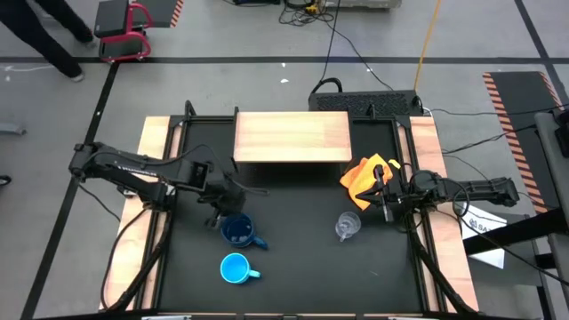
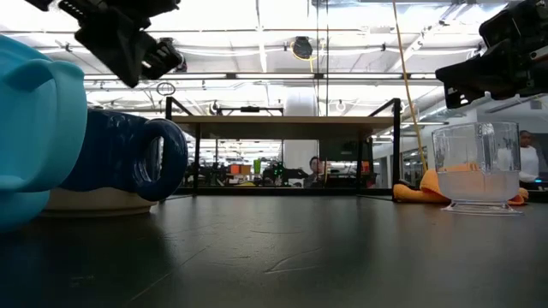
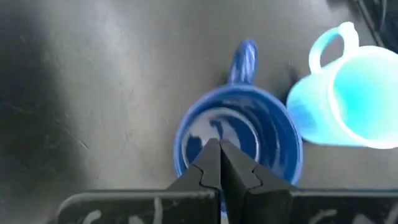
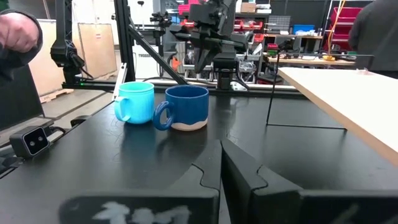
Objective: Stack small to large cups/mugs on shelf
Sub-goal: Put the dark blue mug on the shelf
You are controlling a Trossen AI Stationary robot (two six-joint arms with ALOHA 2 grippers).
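- Left pincer (image 3: pixel 219 163): clenched, empty, directly above the navy mug (image 1: pixel 238 230), likely lining up a pick.
- Sky-blue mug (image 1: pixel 235 268): just in front of it.
- Right pincer (image 1: pixel 380 199): clenched, empty; glass cup (image 1: pixel 348 226) near.
- Shelf (image 1: pixel 292 136): bare.

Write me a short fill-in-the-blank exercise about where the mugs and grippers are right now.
1. The shut left gripper hangs directly above the ____ mug.
2. The wooden-topped shelf carries ____ cups.
3. The small clear glass cup stands on the black table nearest the ____ gripper.
4. The orange-yellow cloth lies beside the shelf's ____ end.

Missing words: dark navy-blue; no; right; right
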